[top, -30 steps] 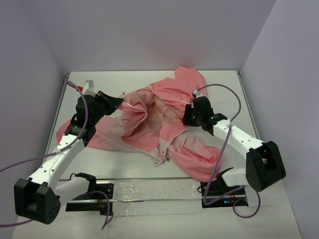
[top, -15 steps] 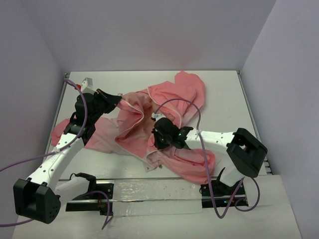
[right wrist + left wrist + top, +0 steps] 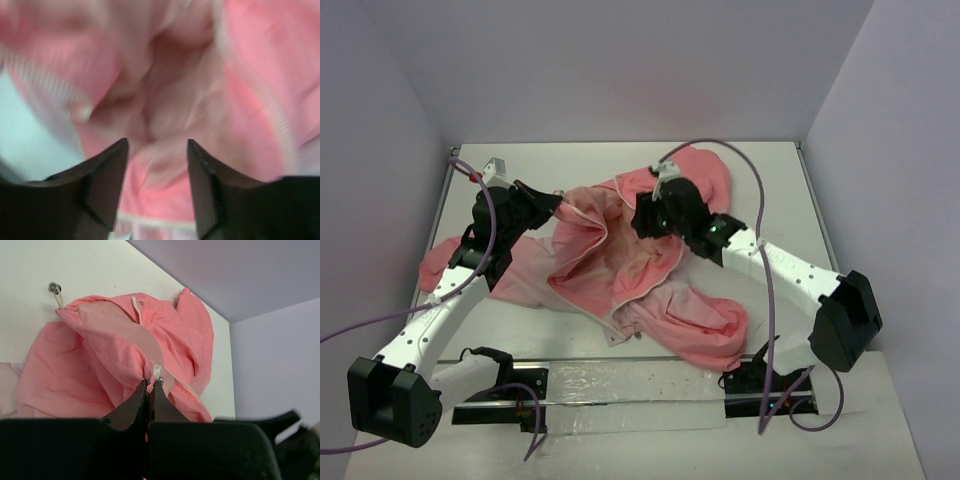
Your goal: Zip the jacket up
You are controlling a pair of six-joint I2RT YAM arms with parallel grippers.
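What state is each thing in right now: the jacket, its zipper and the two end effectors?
jacket: crumpled on the table, front open.
zipper: undone, sides apart.
left end effector: shut on the jacket's zipper edge.
right end effector: open, over the jacket, holding nothing.

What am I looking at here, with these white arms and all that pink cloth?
This is a robot: a left arm and a right arm bolted to a white table. The wide picture looks down from above; the other two come from small cameras on each wrist. A pink jacket lies crumpled and unzipped on the table. The left fingers are pinched shut on the jacket's zipper edge. The right fingers stand open over the jacket's middle, holding nothing; that picture is blurred.
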